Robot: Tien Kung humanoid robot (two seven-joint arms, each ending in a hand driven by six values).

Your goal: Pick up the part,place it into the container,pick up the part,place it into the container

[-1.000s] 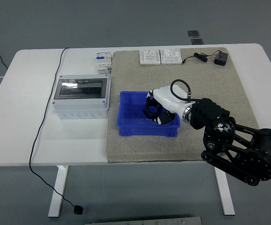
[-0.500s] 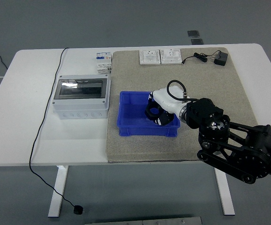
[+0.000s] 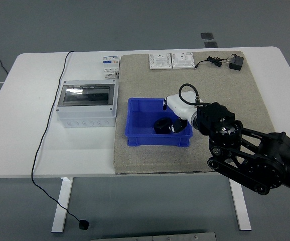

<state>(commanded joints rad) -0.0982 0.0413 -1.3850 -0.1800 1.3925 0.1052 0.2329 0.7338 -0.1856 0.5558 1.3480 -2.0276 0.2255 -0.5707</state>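
One right hand (image 3: 169, 124) low inside blue container (image 3: 137, 138), finger state unclear, black part (image 3: 161, 125) beside it

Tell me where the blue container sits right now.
In the head view the blue container sits centre-table on the left part of the beige mat, just right of the grey enclosure box, with the right hand reaching inside it.

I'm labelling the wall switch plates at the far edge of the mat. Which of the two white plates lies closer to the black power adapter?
The right white plate: it lies beside the black adapter's cable, while the left white plate lies farther from it, toward the breakers.
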